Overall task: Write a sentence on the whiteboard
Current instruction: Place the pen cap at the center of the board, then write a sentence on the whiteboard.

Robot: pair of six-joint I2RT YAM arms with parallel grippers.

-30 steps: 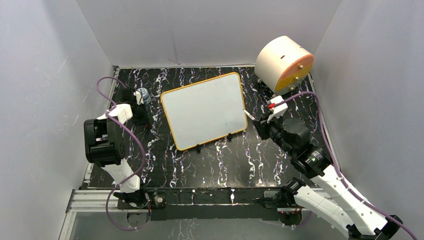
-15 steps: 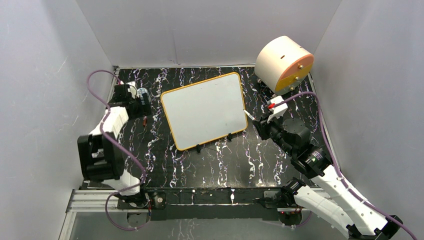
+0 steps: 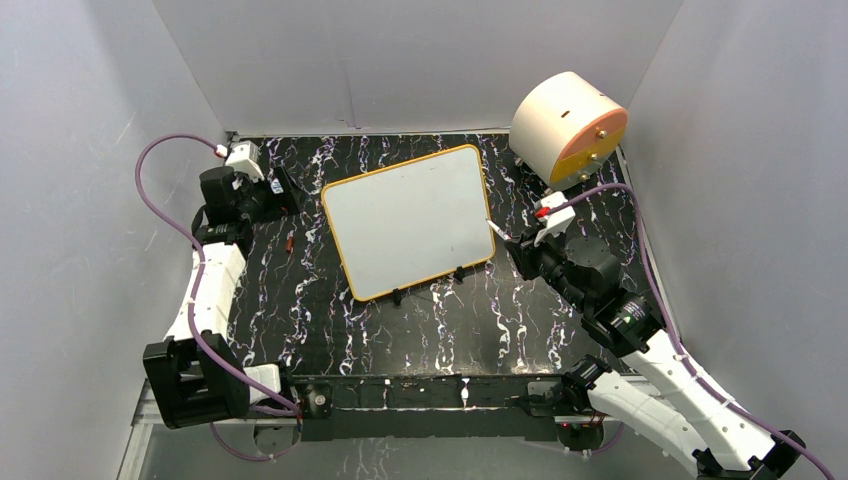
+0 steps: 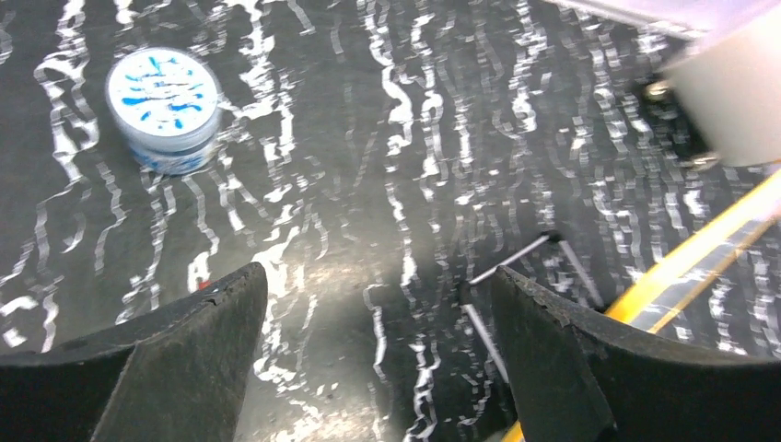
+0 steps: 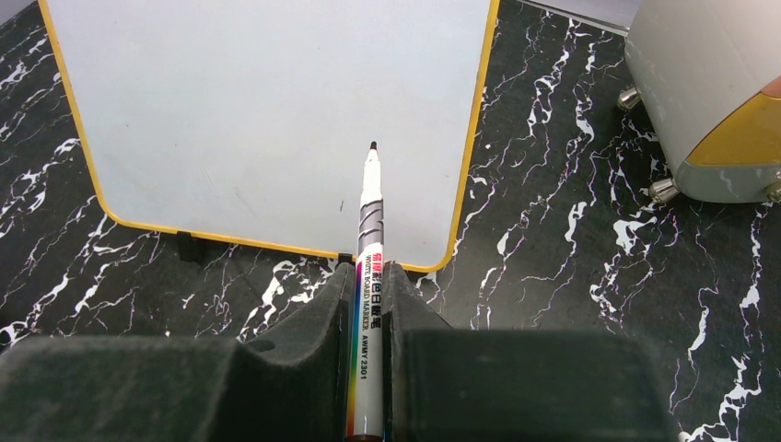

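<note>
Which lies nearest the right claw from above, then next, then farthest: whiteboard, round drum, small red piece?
1. Whiteboard, just left of the right claw.
2. Round drum, behind it, far right.
3. Small red piece, beyond the board, far left.

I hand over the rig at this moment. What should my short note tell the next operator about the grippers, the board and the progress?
Right gripper: jaws shut on the marker, tip over the whiteboard; contact unclear.
Left gripper: open, empty, above the table near a small round tin.
Done: marker uncapped and in hand.
To do: the whole sentence; the board is blank.
</note>
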